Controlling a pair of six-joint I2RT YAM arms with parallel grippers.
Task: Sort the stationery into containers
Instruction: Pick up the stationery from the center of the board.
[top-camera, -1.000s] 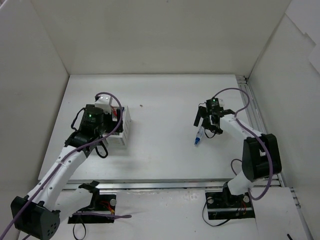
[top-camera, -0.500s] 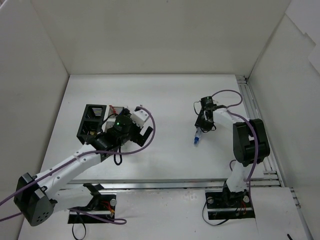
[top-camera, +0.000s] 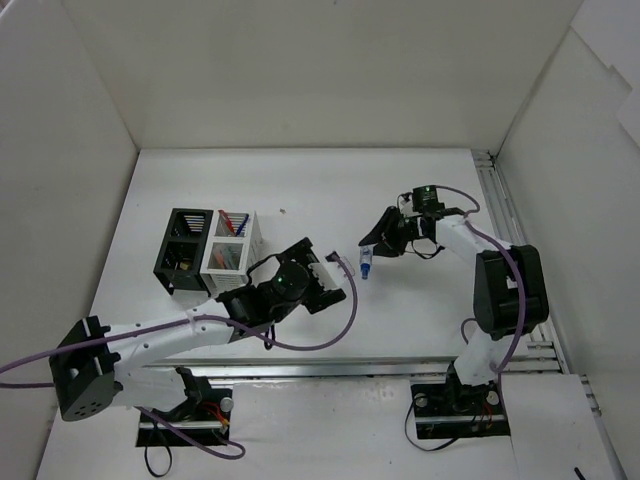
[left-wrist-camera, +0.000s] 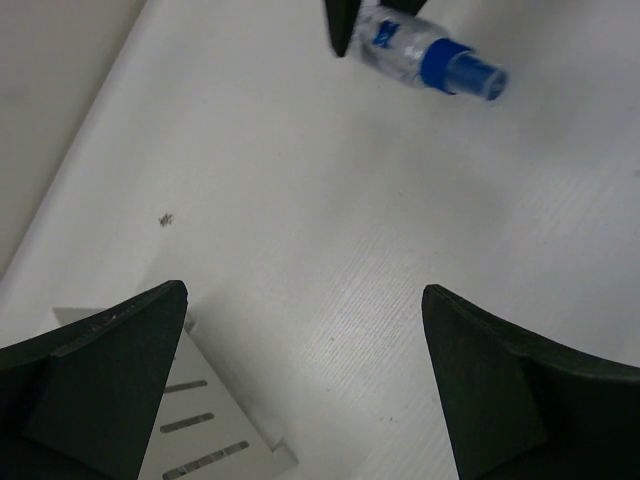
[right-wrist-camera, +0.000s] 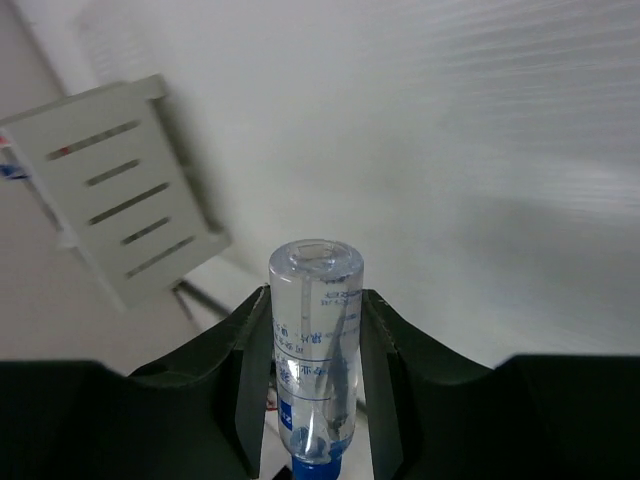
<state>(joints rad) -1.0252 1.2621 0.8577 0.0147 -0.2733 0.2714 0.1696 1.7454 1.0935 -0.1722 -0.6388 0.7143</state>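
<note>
Top external view: the right pincer (top-camera: 374, 243) is clamped on the clear tube (top-camera: 366, 268), blue cap at its near end, over the middle of the worktop (top-camera: 320, 190). The right wrist view shows the tube (right-wrist-camera: 312, 330) squeezed between both fingers, with the slatted white box (right-wrist-camera: 120, 190) beyond. The left pincer (left-wrist-camera: 300, 340) is spread wide and holds nothing, just beside the tube (left-wrist-camera: 425, 55). The white box (top-camera: 232, 257) touches the black box (top-camera: 183, 250) on the left; pens (top-camera: 232, 221) stand in the white one.
</note>
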